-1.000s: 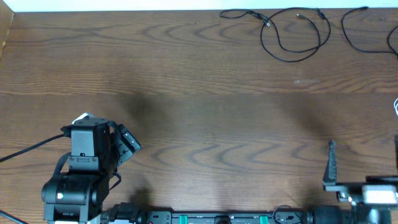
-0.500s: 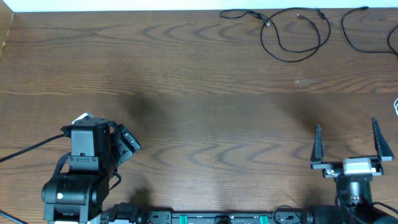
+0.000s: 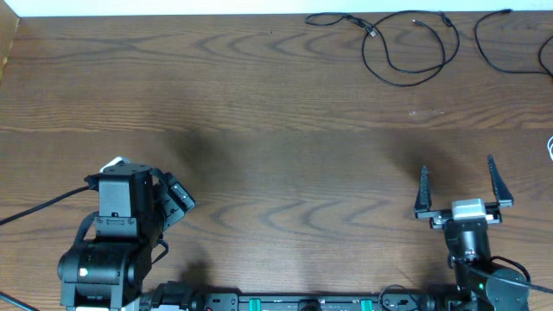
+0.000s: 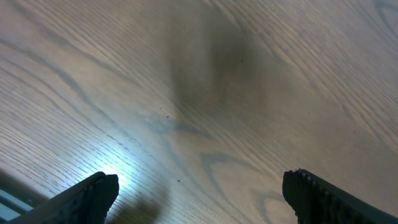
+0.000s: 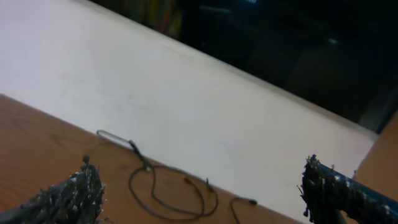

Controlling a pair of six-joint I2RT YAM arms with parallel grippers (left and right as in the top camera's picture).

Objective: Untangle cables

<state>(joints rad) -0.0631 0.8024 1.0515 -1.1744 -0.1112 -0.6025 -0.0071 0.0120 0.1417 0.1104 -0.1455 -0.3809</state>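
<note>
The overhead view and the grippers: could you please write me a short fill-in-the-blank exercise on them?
In the overhead view, the cables lie at the table's top-___ corner. The right gripper has its jaws ___. The left gripper holds ___.
Missing words: right; open; nothing.

A brown, wood-grained worktop (image 3: 259,112) is seen across the overhead view. A white surface (image 3: 155,8) is met along its 12 o'clock edge. In the left wrist view, a bright glare (image 4: 124,177) is cast on the wood at 8 o'clock.
</note>
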